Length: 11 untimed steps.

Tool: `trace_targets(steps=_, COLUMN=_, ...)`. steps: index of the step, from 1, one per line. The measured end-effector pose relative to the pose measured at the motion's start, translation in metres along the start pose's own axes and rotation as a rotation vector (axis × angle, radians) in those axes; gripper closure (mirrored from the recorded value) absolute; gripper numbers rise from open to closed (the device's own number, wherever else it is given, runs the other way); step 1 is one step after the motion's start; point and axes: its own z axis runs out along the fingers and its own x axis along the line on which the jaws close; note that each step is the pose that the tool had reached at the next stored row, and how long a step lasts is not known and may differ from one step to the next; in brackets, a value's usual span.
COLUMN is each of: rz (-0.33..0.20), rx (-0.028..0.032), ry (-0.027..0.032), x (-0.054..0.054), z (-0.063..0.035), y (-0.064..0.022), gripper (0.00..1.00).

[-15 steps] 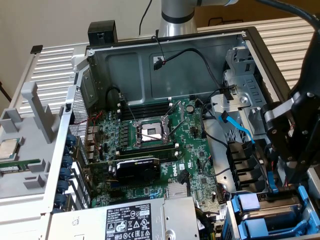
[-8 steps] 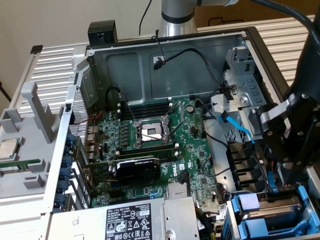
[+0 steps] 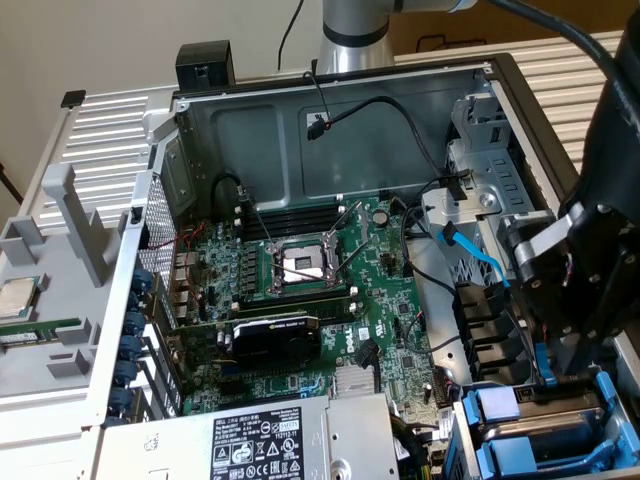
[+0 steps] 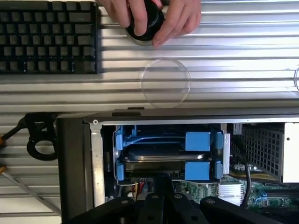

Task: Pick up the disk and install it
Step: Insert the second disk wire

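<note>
We see the gripper (image 3: pixel 548 375) lowered over the drive bay at the corner of the open computer case (image 3: pixel 330 100), on the exterior view's right near the front edge. Its jaws are closed together. The disk (image 4: pixel 166 154), silver in its blue carrier frame, sits in that bay just beneath the fingers; whether they pinch it we cannot tell. Beyond the case, a hand (image 4: pixel 154 18) grips a black knob beside a keyboard (image 4: pixel 46 37).
</note>
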Motion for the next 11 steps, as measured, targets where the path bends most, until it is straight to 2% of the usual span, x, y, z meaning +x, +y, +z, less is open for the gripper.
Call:
trace_targets(steps=5, rz=-0.002, rx=0.0002, ry=0.0, x=-0.001, z=0.0087, y=-0.0044, gripper=0.89)
trace_targets(steps=11, rz=-0.005, rx=0.0001, ry=-0.0001, x=-0.001, z=0.0153, y=-0.0043, gripper=0.89)
